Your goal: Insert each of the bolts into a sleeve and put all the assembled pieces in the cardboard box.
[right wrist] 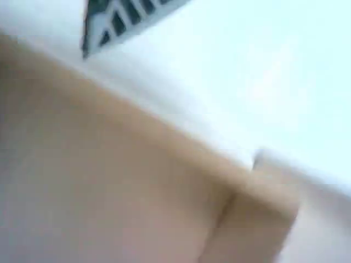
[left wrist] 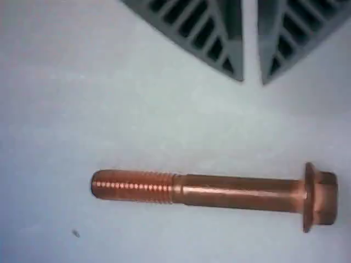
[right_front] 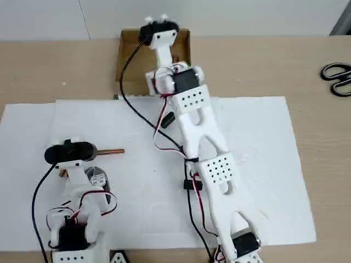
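A copper bolt (right_front: 109,151) lies flat on the white paper (right_front: 258,142), threaded end pointing right in the high view. My left gripper (right_front: 74,152) hovers over the bolt's head end. In the left wrist view the bolt (left wrist: 219,190) lies crosswise just beyond my left gripper (left wrist: 249,74), whose jaws stand almost together with nothing between them. My right arm stretches across the paper to the cardboard box (right_front: 123,55) at the back, and the right gripper (right_front: 159,28) hangs over the box's far rim. A blurred brown wall of the box (right wrist: 137,181) is close up in the right wrist view.
Black scissors (right_front: 337,78) lie on the bare wooden table at the far right. The right arm's long white links run diagonally over the middle of the paper. Open paper lies to the right of that arm and between the two arms.
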Action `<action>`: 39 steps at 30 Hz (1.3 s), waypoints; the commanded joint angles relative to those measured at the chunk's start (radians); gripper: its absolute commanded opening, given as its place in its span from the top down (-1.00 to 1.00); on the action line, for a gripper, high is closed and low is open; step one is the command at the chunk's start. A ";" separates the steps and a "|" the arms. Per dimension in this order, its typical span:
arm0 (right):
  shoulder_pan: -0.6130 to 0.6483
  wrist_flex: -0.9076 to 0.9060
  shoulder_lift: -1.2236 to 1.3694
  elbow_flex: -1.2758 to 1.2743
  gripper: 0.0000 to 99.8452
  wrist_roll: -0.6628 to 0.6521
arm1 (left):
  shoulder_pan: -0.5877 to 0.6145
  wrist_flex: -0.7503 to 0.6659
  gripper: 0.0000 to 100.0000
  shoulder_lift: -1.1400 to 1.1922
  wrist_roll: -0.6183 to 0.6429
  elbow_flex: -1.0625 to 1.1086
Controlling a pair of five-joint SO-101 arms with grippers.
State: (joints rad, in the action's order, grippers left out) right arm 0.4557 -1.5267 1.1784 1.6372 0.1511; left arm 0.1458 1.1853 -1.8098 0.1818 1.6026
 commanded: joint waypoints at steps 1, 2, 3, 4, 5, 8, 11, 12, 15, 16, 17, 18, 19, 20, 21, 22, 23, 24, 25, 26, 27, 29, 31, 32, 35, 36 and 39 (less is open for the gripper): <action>0.002 -0.082 -0.082 0.044 0.49 0.089 | 0.002 -0.009 0.99 -0.009 -0.002 -0.008; 0.002 -0.105 -0.082 0.044 0.49 0.109 | 0.002 -0.009 0.99 -0.009 -0.002 -0.008; 0.002 -0.131 -0.082 0.044 0.49 0.129 | 0.002 -0.009 0.99 -0.009 -0.002 -0.008; 0.002 -0.157 -0.082 0.044 0.49 0.155 | 0.002 -0.009 0.99 -0.009 -0.002 -0.008; 0.002 -0.182 -0.082 0.044 0.49 0.181 | 0.002 -0.009 0.99 -0.009 -0.002 -0.008; 0.002 -0.203 -0.107 0.044 0.49 0.256 | 0.002 -0.009 0.99 -0.009 -0.002 -0.008; 0.007 -0.200 -0.185 0.044 0.49 0.305 | 0.002 -0.009 0.99 -0.009 -0.002 -0.008; 0.016 -0.200 -0.216 0.044 0.49 0.313 | 0.002 -0.009 0.99 -0.009 -0.002 -0.008; 0.042 -0.200 -0.282 0.044 0.49 0.319 | 0.002 -0.009 0.99 -0.009 -0.002 -0.008; 0.051 -0.200 -0.300 0.044 0.49 0.331 | 0.002 -0.009 0.99 -0.009 -0.002 -0.008; 0.058 -0.200 -0.314 0.044 0.49 0.345 | 0.002 -0.009 0.99 -0.009 -0.002 -0.008; 0.065 -0.203 -0.325 0.044 0.49 0.364 | 0.002 -0.009 0.99 -0.009 0.000 -0.008; 0.068 -0.205 -0.332 0.044 0.49 0.384 | 0.002 -0.009 0.99 -0.009 0.000 -0.008; 0.070 -0.205 -0.340 0.044 0.49 0.407 | 0.003 -0.011 0.99 -0.009 0.000 -0.008; 0.070 -0.205 -0.344 0.044 0.49 0.430 | 0.005 -0.011 0.99 -0.009 0.000 -0.008; 0.070 -0.206 -0.346 0.043 0.49 0.445 | 0.005 -0.011 0.99 -0.009 0.000 -0.008; 0.070 -0.206 -0.346 0.043 0.49 0.460 | 0.005 -0.011 0.99 -0.009 0.000 -0.008; 0.070 -0.209 -0.346 0.041 0.49 0.471 | 0.005 -0.011 0.99 -0.009 0.000 -0.008; 0.070 -0.213 -0.348 0.032 0.49 0.480 | 0.005 -0.011 0.99 -0.009 0.000 -0.008; 0.070 -0.214 -0.354 0.006 0.49 0.486 | 0.003 -0.011 0.99 -0.009 0.000 -0.008; 0.067 -0.214 -0.355 -0.021 0.49 0.489 | 0.003 -0.011 0.99 -0.009 0.000 -0.008; 0.065 -0.217 -0.371 -0.075 0.49 0.489 | 0.003 -0.011 0.99 -0.009 0.000 -0.008; 0.065 -0.217 -0.409 -0.144 0.49 0.499 | 0.005 -0.011 0.99 -0.009 0.000 -0.008; 0.067 -0.216 -0.433 -0.189 0.49 0.508 | 0.005 -0.011 0.99 -0.009 0.000 -0.008; 0.071 -0.214 -0.499 -0.365 0.49 0.528 | 0.003 -0.011 0.99 -0.009 0.000 -0.007; 0.071 -0.213 -0.521 -0.423 0.49 0.540 | 0.003 -0.011 0.99 -0.009 0.000 -0.007; 0.071 -0.209 -0.553 -0.551 0.49 0.565 | 0.003 -0.011 0.99 -0.009 0.000 -0.007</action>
State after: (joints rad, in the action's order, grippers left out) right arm 0.5201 -1.7246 0.7089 1.1815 0.6943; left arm 0.1458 1.1853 -1.8098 0.1818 1.6026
